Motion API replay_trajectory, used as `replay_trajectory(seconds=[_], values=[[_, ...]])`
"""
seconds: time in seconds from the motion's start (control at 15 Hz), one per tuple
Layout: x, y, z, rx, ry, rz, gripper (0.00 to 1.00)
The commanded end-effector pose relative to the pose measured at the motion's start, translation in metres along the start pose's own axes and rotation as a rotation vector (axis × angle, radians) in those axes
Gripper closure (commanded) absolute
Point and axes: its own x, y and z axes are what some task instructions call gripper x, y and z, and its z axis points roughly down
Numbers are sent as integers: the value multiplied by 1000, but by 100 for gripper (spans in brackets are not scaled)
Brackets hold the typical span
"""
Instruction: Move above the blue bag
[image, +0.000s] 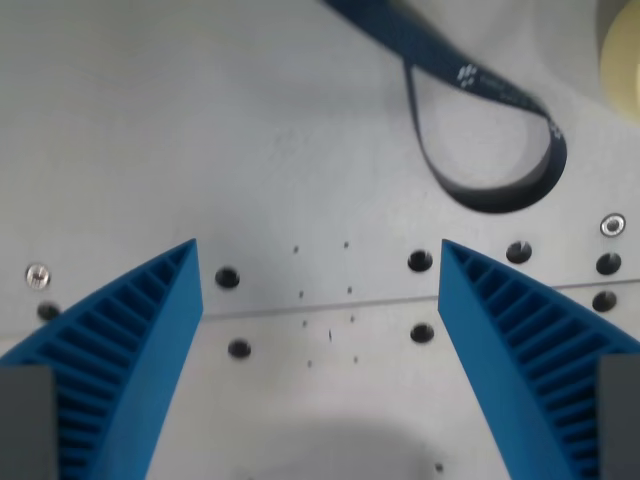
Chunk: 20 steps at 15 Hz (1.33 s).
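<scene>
Hanging over a pale grey worktop (150, 130), the claw (320, 262) stands spread wide, its two blue ribbed fingers (130, 340) rising from the bottom corners of the wrist view with nothing between them but bare metal. Of the blue bag only a strap (480, 85) shows: a dark blue band with small white markings that comes in from the top edge, runs down toward the wrist view's right and curls back into a loop lying flat on the worktop, above and slightly right of the right-hand finger's tip. The loop casts a dark shadow along its lower inner edge. The body of the bag lies out of frame, so its exact place cannot be told. A rounded cream-coloured object (622, 50) is cut off by the upper right corner, just beside the strap but apart from it; what it is cannot be made out. A thin seam (330, 303) crosses the worktop between the fingertips, with dark round holes (227, 277) scattered on both sides of it and two bright screw heads (37, 274), one near each side edge. Small dark specks dot the surface between the fingers. A soft shadow spreads along the bottom middle.
</scene>
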Motion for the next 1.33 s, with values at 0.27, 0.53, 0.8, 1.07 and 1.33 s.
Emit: replay_trajectory(seconds=[0.27,0.53,0.8,1.07,1.33], values=[[27,20,22,-33,7,252,0],[43,36,42,-41,-4,339,0],[58,52,61,-52,1,417,0],[74,67,81,-61,15,484,0],[90,81,100,-68,21,530,0]])
